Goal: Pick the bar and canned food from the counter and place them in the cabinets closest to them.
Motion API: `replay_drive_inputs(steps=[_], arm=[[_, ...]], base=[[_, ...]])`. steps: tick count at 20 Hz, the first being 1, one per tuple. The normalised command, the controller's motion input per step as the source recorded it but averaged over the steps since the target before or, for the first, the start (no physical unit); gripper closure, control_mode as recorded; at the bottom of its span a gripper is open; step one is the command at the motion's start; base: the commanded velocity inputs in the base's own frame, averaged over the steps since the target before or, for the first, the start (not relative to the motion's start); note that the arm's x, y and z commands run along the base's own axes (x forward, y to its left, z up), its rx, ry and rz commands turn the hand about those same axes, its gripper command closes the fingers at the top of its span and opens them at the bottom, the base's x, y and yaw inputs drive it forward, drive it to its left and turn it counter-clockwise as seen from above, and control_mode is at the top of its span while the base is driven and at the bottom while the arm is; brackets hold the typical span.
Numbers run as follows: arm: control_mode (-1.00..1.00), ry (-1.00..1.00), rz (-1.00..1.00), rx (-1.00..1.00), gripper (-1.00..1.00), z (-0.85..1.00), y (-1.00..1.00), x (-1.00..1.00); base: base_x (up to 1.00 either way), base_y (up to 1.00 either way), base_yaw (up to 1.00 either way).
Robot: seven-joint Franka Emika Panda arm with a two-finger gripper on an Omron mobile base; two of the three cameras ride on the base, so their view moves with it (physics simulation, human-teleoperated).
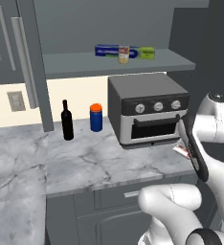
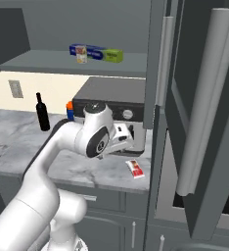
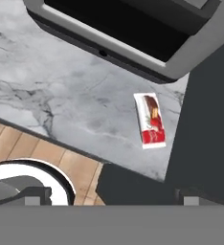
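So we've got the bar [image 3: 150, 120] lying flat on the counter [image 3: 61, 100], near its front edge, just in front of the toaster oven [image 1: 147, 109]. The canned food [image 1: 124, 54] sits up on the open cabinet shelf [image 1: 85, 64] right by a blue-and-green box [image 1: 125, 51]. Our claw [image 3: 109, 198] hangs above the bar, jaws spread wide, gripping nothing. Further left on the counter are a dark bottle [image 1: 67, 120] and a blue canister [image 1: 96, 117].

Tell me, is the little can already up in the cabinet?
Yes. The can stands upright on the cabinet shelf, beside the blue-and-green box, above the oven.
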Motion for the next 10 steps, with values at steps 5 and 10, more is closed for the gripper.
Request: replay_drive_inputs(steps=[5,10], arm=[[-1.0,0.02,0.0,0.0,-1.0,-0.25,-0.08,0.28],[-1.0,0.07,0.0,0.0,-1.0,-0.26,-0.15,0.4]], base=[[0.0,0.0,0.0],[0.0,0.0,0.0]])
